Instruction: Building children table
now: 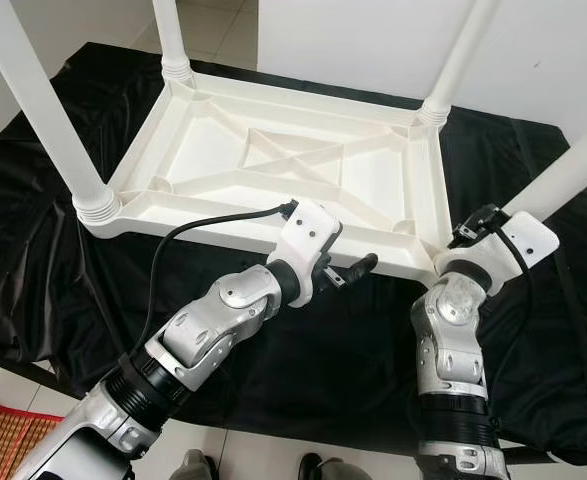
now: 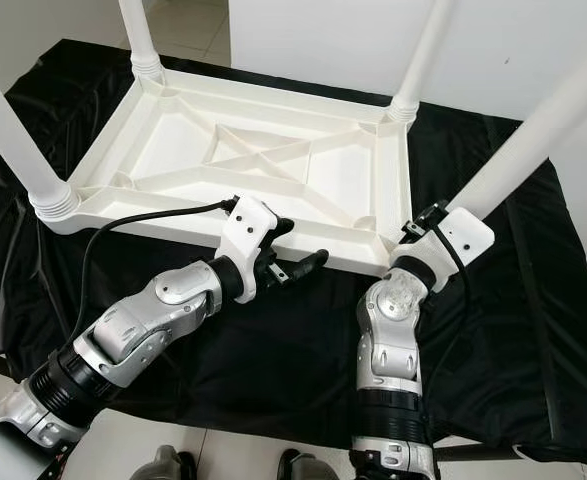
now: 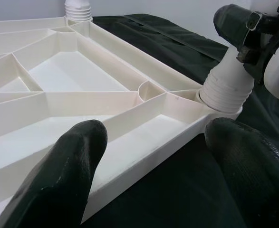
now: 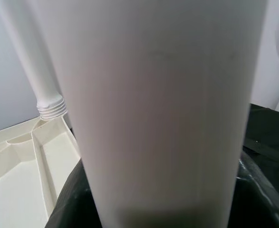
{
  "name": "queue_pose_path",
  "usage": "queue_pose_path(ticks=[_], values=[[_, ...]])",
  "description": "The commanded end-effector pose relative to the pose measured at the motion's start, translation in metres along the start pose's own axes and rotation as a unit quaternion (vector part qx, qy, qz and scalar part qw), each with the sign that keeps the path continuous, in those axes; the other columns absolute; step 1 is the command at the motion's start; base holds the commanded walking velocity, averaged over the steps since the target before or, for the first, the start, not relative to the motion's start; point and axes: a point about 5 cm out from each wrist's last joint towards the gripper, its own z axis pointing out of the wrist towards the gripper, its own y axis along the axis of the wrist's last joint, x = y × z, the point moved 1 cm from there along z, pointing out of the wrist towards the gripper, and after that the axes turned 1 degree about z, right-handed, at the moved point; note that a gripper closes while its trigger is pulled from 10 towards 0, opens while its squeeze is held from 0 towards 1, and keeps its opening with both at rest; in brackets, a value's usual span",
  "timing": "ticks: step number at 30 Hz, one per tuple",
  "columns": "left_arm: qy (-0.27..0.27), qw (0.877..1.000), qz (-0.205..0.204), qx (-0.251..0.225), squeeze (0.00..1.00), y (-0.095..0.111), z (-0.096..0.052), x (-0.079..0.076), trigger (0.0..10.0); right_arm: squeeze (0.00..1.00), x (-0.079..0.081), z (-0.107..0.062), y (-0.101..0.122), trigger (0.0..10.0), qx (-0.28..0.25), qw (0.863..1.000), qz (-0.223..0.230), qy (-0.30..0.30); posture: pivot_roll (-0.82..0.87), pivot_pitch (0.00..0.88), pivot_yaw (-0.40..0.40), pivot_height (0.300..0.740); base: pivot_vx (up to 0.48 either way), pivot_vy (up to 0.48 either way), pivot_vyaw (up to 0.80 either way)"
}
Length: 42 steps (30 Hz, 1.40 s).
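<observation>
White tabletop (image 1: 303,165) upside down on black-draped desk (image 1: 63,250), four legs up. Right gripper (image 1: 473,228) clamped on near-right leg (image 1: 563,170). Left gripper (image 1: 348,272) fingers apart, straddling near rim. Risk: leg cross-threads if tilted; tabletop slides on cloth.

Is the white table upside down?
Yes, upside down. The table lies top-down on the black cloth, ribbed underside showing, and its legs point up.

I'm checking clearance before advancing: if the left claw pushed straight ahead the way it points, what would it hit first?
Probably the near rim of the upside-down tabletop, which runs between the left claw's open fingers; further on stands the screwed-in corner leg.
</observation>
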Motion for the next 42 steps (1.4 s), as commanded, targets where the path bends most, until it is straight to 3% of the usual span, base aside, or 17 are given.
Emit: queue_pose_path(ticks=[1,17,24,37,42], values=[[-0.138,0.990,0.000,-0.001,0.00,-0.002,-0.003,-0.020,10.0,0.00,-0.031,-0.015,-0.051,10.0,0.123,0.989,-0.061,-0.056,0.04,0.177,-0.019,0.740,0.000,0.000,0.00],[-0.135,0.991,0.001,-0.003,0.00,-0.001,-0.001,-0.020,10.0,0.00,-0.026,-0.015,-0.047,10.0,0.098,0.991,-0.090,-0.021,0.04,0.180,-0.024,0.740,0.000,0.000,0.00],[-0.133,0.991,0.001,-0.003,0.00,-0.001,-0.002,-0.019,10.0,0.00,-0.022,-0.015,-0.044,10.0,0.094,0.993,-0.076,0.005,0.04,0.183,-0.024,0.740,0.000,0.000,0.00],[-0.133,0.991,0.001,-0.003,0.00,-0.001,-0.002,-0.018,10.0,0.00,-0.046,-0.015,-0.055,10.0,0.142,0.986,-0.050,-0.068,0.04,0.188,-0.018,0.740,0.000,0.000,0.00],[-0.134,0.991,0.002,-0.004,0.00,-0.001,-0.002,-0.018,10.0,0.00,-0.042,-0.013,-0.051,10.0,0.117,0.989,-0.069,-0.049,0.04,0.188,-0.018,0.740,0.000,0.000,0.00]])
